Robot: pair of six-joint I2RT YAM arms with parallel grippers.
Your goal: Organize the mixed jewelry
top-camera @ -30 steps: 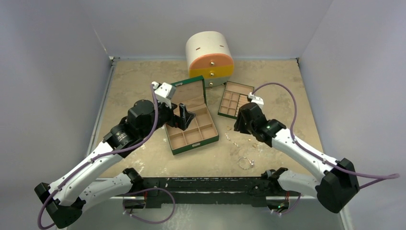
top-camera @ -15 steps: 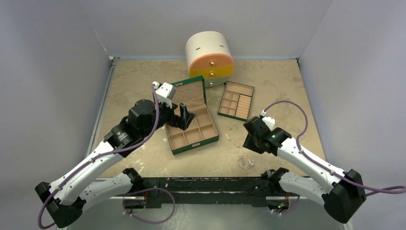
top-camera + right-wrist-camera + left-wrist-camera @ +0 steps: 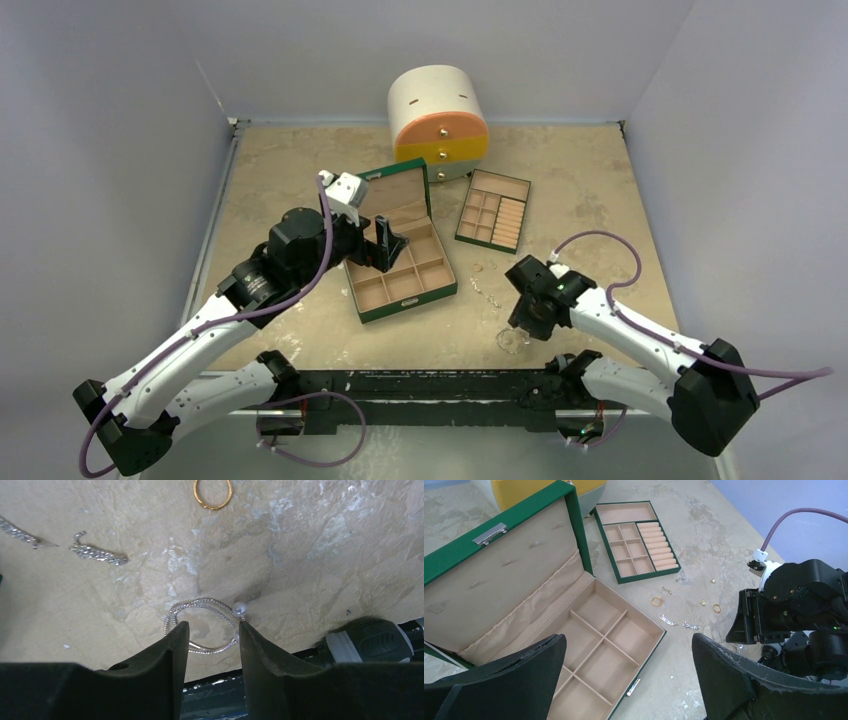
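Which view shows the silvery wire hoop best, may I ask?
The right wrist view: the silvery wire hoop lies mid-frame, its pearl-like bead clear, between the right gripper fingers. The top view shows only a faint loop beside that gripper; in the left wrist view the right arm hides it.

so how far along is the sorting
Done: nothing; the green box looks empty where visible. In hand: the open right gripper straddles the silvery beaded hoop, not yet gripping. Remaining: gold rings and chain pieces lie loose on the table; the left gripper hangs open over the box.
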